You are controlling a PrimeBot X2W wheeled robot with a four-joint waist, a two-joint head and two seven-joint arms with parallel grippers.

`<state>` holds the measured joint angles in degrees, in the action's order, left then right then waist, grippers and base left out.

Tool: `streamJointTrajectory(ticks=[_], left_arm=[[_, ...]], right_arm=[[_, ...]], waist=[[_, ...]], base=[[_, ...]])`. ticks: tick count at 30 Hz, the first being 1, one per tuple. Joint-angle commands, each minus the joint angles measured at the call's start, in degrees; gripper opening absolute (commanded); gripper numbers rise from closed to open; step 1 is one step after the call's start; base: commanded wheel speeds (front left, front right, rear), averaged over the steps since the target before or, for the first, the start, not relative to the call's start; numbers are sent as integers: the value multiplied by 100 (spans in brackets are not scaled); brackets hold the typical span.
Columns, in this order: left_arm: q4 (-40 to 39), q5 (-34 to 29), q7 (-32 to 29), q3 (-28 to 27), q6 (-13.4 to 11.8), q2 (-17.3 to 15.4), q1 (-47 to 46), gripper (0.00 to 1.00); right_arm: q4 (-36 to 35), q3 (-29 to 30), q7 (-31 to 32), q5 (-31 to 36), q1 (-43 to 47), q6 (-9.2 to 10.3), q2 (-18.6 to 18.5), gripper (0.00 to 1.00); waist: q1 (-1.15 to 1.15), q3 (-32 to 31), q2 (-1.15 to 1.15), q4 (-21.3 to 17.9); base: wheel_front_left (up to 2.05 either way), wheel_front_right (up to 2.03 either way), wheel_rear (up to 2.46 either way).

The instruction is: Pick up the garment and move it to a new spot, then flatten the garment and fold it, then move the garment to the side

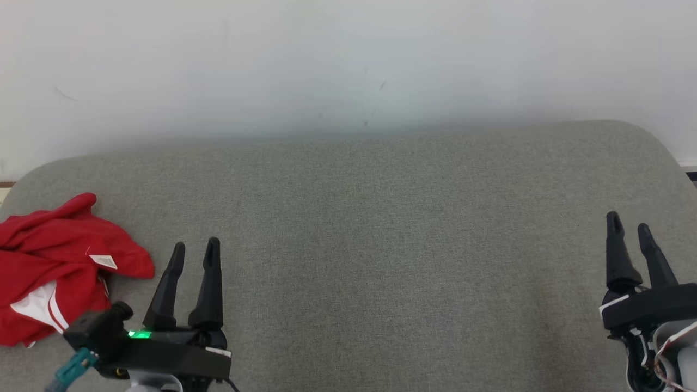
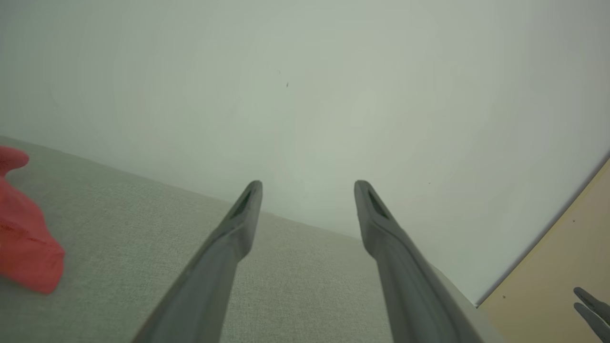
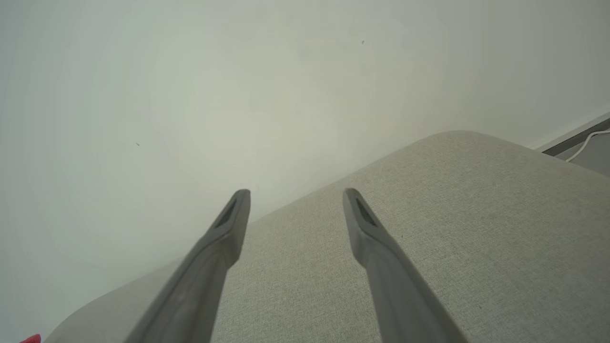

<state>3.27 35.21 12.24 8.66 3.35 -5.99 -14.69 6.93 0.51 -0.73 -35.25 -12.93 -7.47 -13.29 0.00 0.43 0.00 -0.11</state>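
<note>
Cushion (image 1: pixel 381 245) wide; garment (image 1: pixel 60 261) at left edge

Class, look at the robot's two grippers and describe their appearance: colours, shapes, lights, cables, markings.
Each gripper has two long, black, tapering fingers on a black base. The left gripper carries a glowing green light, a teal connector and a small white label. The right gripper has a white strip on its base and loose red and white wires below it.
</note>
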Motion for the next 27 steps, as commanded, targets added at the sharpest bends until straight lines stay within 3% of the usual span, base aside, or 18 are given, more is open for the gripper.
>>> streamJointTrajectory(ticks=[1, 10, 27], left_arm=[[-118, -368, 51, 49, -74, -92, 28, 100], [84, -1054, 92, 25, -386, -169, 226, 100], [328, -1760, 125, -180, -688, -16, 423, 100]], right_arm=[[-100, -87, -91, 283, 40, -3, -62, 100], [-27, -374, -267, 754, 256, -3, 1, 100], [-23, -975, -419, 1596, 492, -3, 58, 100]], waist=[[0, -3, 0, 2], [0, -27, 0, 11], [0, -77, 0, 52]], base=[[0, 0, 0], [0, 0, 0], [0, 0, 0]])
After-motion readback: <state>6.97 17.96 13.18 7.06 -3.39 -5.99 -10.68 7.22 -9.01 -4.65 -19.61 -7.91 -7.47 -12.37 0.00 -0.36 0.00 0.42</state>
